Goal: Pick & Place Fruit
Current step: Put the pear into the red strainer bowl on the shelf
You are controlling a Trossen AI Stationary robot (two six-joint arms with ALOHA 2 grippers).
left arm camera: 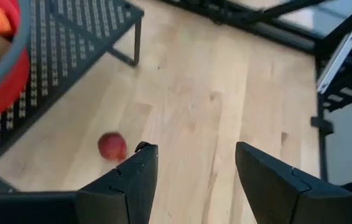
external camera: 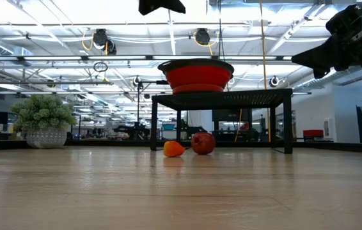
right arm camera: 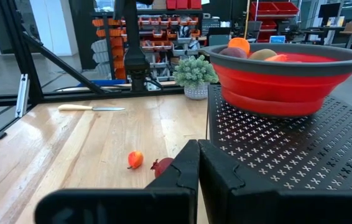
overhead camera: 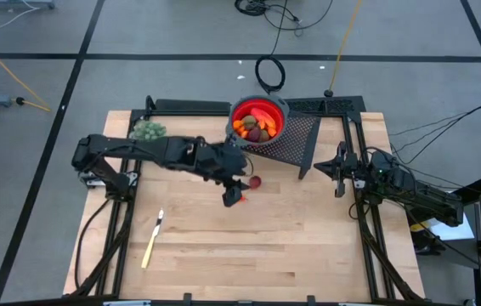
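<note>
A dark red ball (overhead camera: pixel 256 181) and a small orange piece (external camera: pixel 174 149) lie on the wooden table, just in front of the black perforated stand (overhead camera: pixel 296 140). On the stand sits a red bowl (overhead camera: pixel 257 119) with several fruits in it. My left gripper (left arm camera: pixel 194 168) hangs open well above the table, close over the two loose fruits; the red ball (left arm camera: pixel 112 146) shows beside one of its fingers. My right gripper (right arm camera: pixel 198 155) waits shut at the table's right side, level, facing the stand.
A green bushy clump in a white pot (overhead camera: pixel 149 129) stands at the far left. A yellow-handled knife (overhead camera: pixel 153 240) lies on the near left. A black frame (overhead camera: pixel 359 170) edges the table. The near middle and right of the table are bare wood.
</note>
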